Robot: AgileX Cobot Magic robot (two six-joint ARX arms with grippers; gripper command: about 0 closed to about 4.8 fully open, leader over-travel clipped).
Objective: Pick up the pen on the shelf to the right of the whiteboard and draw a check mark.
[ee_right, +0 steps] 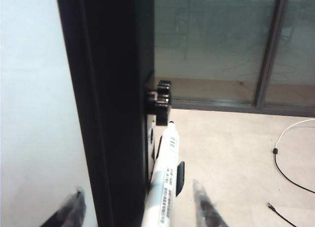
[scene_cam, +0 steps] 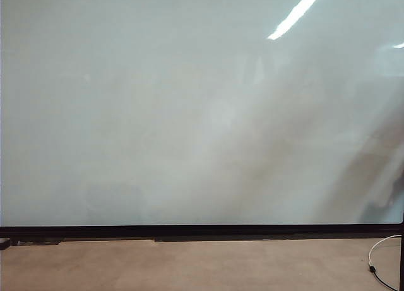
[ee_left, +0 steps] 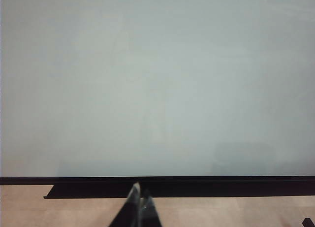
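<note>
The whiteboard [scene_cam: 189, 114] fills the exterior view, glossy white with a thin black frame, and neither gripper nor the pen shows there. No check mark shows on it. In the right wrist view the pen [ee_right: 165, 173], a white barrel with printed bands and a dark tip, rests on a small black shelf [ee_right: 180, 177] fixed to the board's black side frame [ee_right: 113, 113]. My right gripper [ee_right: 137, 188] is open, one finger over the board face and the other beyond the pen, so pen and frame lie between them untouched. My left gripper [ee_left: 140, 196] is shut and empty, low before the whiteboard [ee_left: 157, 89].
A black clamp knob [ee_right: 160, 96] sticks out of the side frame just past the pen's tip. A white cable [scene_cam: 379, 256] with a black plug lies on the beige floor at the lower right; the cables [ee_right: 288, 163] also show past the right gripper. Glass partitions [ee_right: 221, 40] stand behind.
</note>
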